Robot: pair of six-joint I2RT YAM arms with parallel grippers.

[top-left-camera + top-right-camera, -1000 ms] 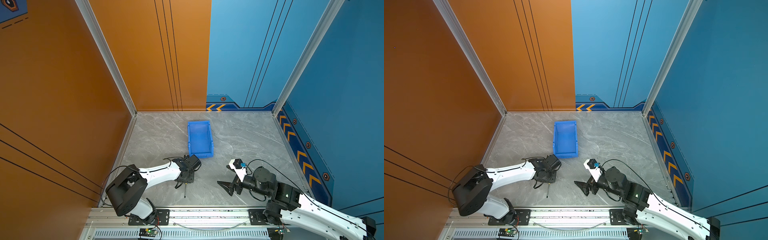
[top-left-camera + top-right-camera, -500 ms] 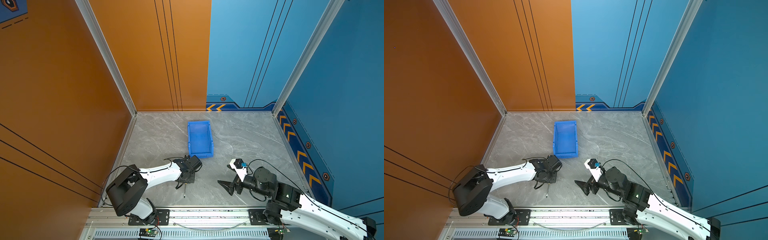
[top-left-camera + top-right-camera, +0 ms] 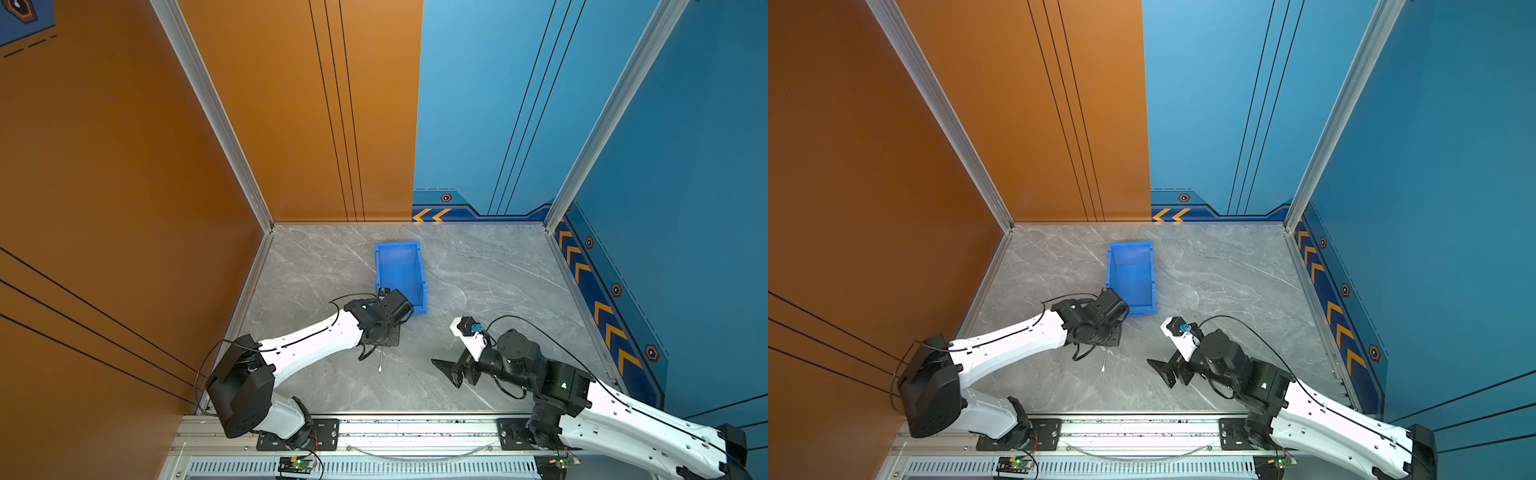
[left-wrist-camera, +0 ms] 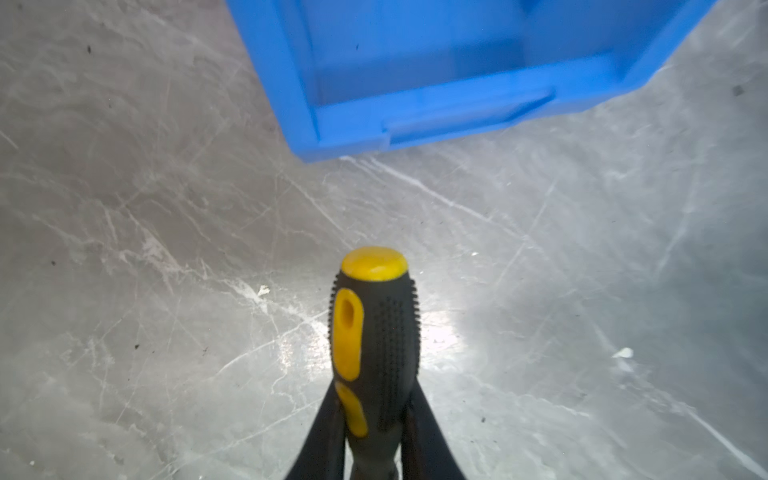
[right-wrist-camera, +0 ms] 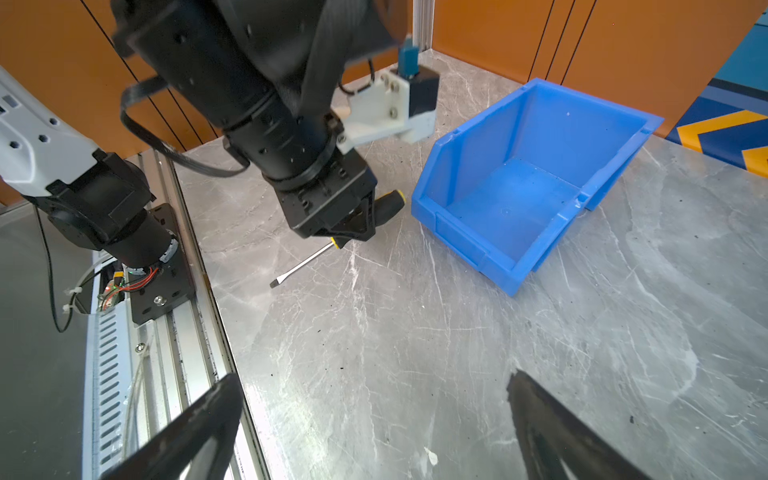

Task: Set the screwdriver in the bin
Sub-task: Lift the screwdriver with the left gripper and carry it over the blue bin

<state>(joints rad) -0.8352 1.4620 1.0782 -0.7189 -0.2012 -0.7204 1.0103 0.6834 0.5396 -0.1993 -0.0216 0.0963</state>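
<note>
Left wrist view shows left tool [image 4: 374, 401] clamping screwdriver [image 4: 376, 332] handle, hidden overhead.

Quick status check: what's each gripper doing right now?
Left gripper: closed on the screwdriver, gripping its handle.
Right gripper: open, holding nothing.

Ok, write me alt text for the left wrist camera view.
The left gripper is shut on the black-and-yellow handle of a screwdriver, whose yellow end cap points toward a blue bin. The bin stands apart from it on a grey marbled table, its low front lip facing the camera.
</note>
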